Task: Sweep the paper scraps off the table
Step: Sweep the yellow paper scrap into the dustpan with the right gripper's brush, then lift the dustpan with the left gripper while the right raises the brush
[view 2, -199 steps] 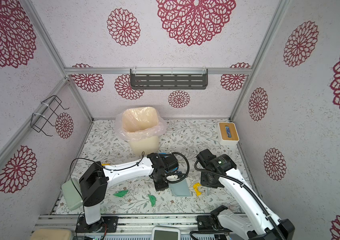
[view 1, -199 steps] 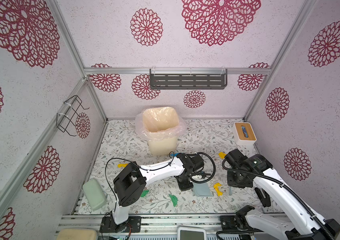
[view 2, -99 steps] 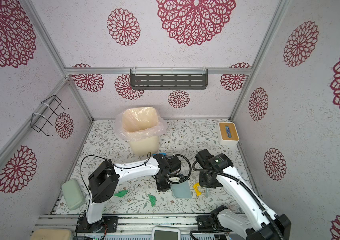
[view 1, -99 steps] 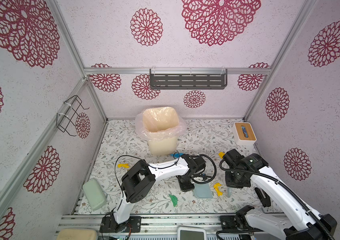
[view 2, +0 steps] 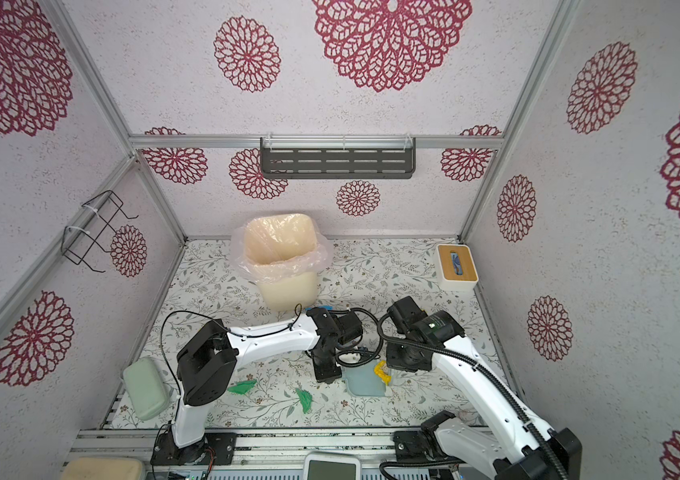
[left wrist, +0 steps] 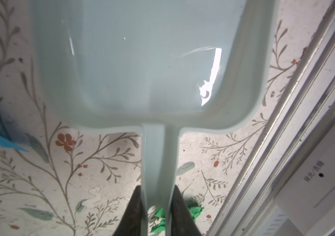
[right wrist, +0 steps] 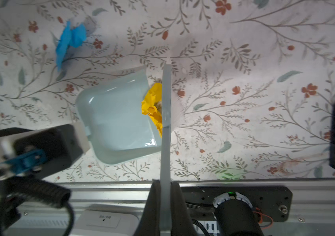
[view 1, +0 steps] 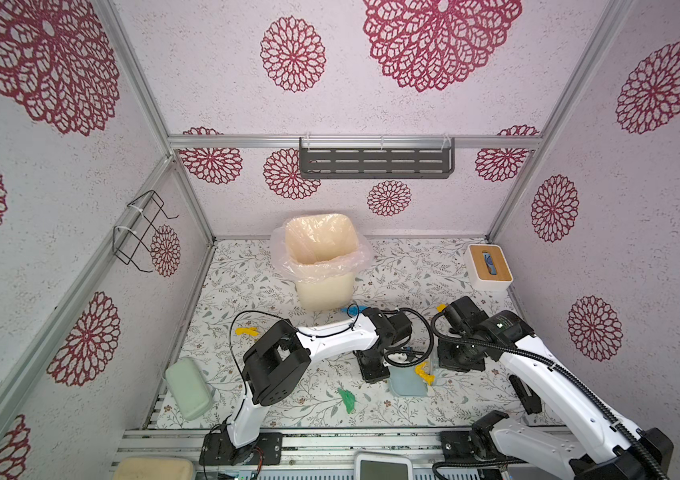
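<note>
As the right arm has come in leftward over the last second, the crumpled yellow paper scrap [right wrist: 154, 108] has gone with it. A second ago it lay clear to the right of the pale blue plastic dustpan [right wrist: 117, 118]. It now sits at the pan's open lip, pressed there by the slim grey-blue hand brush [right wrist: 166, 92].

Right gripper [right wrist: 163, 188]: fingers together, clamped on the brush handle.
Left gripper [left wrist: 156, 204]: clamped on the dustpan handle. The pan has not shifted on the leaf-printed white table [view 1: 246, 270], though the left elbow has swung right.

Judgement: the scrap is on the threshold and not yet inside. The pan floor looks bare in the left wrist view. One more short push leftward should load it; the risk is the paper riding up over the lip's corner instead.

Still loose:
- a blue scrap [right wrist: 70, 40] on the far side of the dustpan
- two green scraps [view 2: 304, 400] [view 2: 241, 387] near-left
- a yellow strip [view 1: 245, 331] further left
- a yellow bit [view 1: 441, 307] far of the right arm

Most of the job remains. The cream plastic bin with a clear liner [view 1: 321, 266] stands far-centre, presumably for emptying the pan.
</note>
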Motion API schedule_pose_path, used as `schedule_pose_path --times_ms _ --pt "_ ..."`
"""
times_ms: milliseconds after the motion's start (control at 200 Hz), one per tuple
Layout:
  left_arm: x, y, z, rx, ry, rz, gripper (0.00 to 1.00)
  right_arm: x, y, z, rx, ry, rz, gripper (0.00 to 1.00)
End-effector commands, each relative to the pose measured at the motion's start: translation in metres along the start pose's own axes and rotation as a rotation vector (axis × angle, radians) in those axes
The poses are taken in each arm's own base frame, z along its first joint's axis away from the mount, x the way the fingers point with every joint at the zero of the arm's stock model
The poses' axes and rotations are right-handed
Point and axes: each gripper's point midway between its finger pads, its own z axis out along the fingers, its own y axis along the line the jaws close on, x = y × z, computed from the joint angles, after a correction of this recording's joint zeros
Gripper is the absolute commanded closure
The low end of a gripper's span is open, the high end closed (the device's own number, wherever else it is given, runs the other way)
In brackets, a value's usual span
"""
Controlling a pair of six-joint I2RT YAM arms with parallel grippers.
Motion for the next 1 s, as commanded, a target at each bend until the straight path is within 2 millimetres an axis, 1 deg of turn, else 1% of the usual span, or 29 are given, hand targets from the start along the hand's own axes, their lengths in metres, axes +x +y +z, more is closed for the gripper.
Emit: schedule_pose_path --times_ms 0,135,205,305,410,485,686,826,881,891,906,996 --pt "-0.004 -0.002 0.0 0.014 -0.012 0.01 1.0 -0.001 0.032 -0.008 -0.161 -0.014 -0.006 1.0" --pt "-0.004 -0.002 -0.001 0.012 -0.014 0.006 1.0 0.001 0.047 -0.016 -0.229 -0.013 -0.025 1.0" --pt "-0.005 -0.002 -0.002 0.011 -0.017 0.005 1.0 0.002 0.047 -0.02 -0.232 -0.015 -0.025 1.0" --pt "-0.005 -0.002 -0.003 0.009 -0.022 0.002 1.0 0.005 0.029 -0.026 -0.143 -0.021 -0.028 1.0" --pt "-0.006 -0.002 -0.006 0.007 -0.041 -0.007 1.0 0.007 0.002 -0.034 -0.013 -0.036 -0.023 1.0" --pt "-0.007 -0.001 -0.008 0.004 -0.055 -0.012 1.0 0.009 -0.01 -0.039 0.04 -0.038 -0.024 1.0" --pt "-0.009 0.0 -0.012 0.004 -0.082 -0.025 1.0 0.009 -0.018 -0.044 0.065 -0.045 -0.023 1.0" --pt "-0.01 0.001 -0.015 -0.004 -0.104 -0.035 1.0 0.002 -0.024 -0.053 0.091 -0.085 -0.009 1.0" --pt "-0.01 0.002 -0.011 -0.004 -0.107 -0.044 1.0 -0.002 -0.027 -0.058 0.099 -0.11 -0.006 1.0" --pt "-0.012 0.001 -0.021 -0.012 -0.135 -0.04 1.0 -0.003 -0.028 -0.059 0.101 -0.116 -0.003 1.0" --pt "-0.013 0.001 -0.025 -0.015 -0.148 -0.041 1.0 -0.004 -0.029 -0.06 0.103 -0.12 -0.001 1.0" --pt "-0.013 0.003 -0.028 -0.023 -0.172 -0.053 1.0 -0.008 -0.037 -0.065 0.112 -0.153 0.024 1.0"
